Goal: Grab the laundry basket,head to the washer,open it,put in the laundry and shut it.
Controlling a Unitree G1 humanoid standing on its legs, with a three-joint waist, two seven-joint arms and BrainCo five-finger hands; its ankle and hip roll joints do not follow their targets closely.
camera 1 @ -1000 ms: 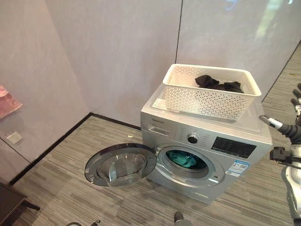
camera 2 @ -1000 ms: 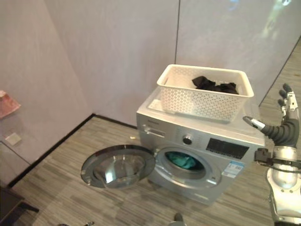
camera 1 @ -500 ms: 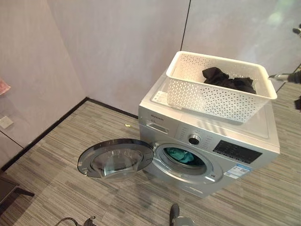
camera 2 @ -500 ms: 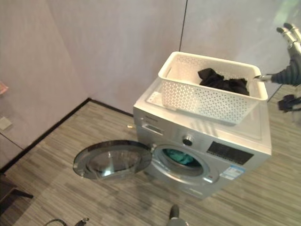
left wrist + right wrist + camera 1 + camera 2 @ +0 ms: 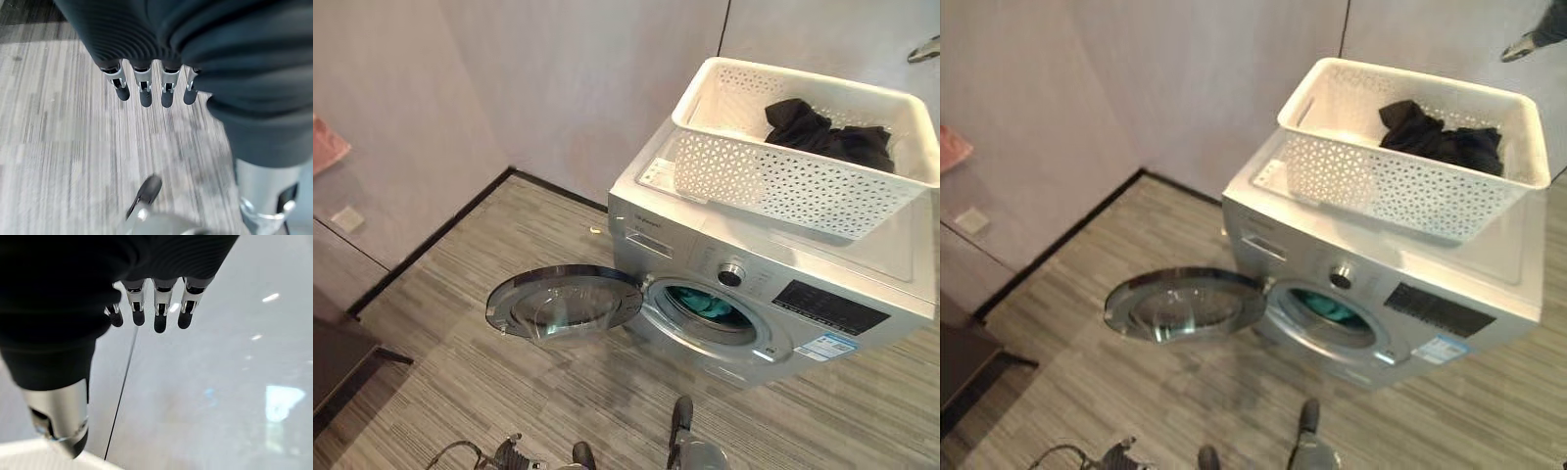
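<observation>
Left eye view: label (image 5: 831, 347) unreadable

Washer (image 5: 773, 284) sits against the back wall, with its round door (image 5: 566, 302) swung flat out over the floor, blocking the low approach on that side. The drum opening (image 5: 708, 305) is unobstructed from straight ahead. The white basket (image 5: 803, 147) takes most of the top; above it is open.

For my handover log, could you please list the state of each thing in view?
Washer door: swung fully open.
Washer drum: teal laundry inside.
Laundry basket: on the washer top, dark clothes inside.
Left hand: open, empty, above the floor.
Right hand: open, empty, raised.
</observation>
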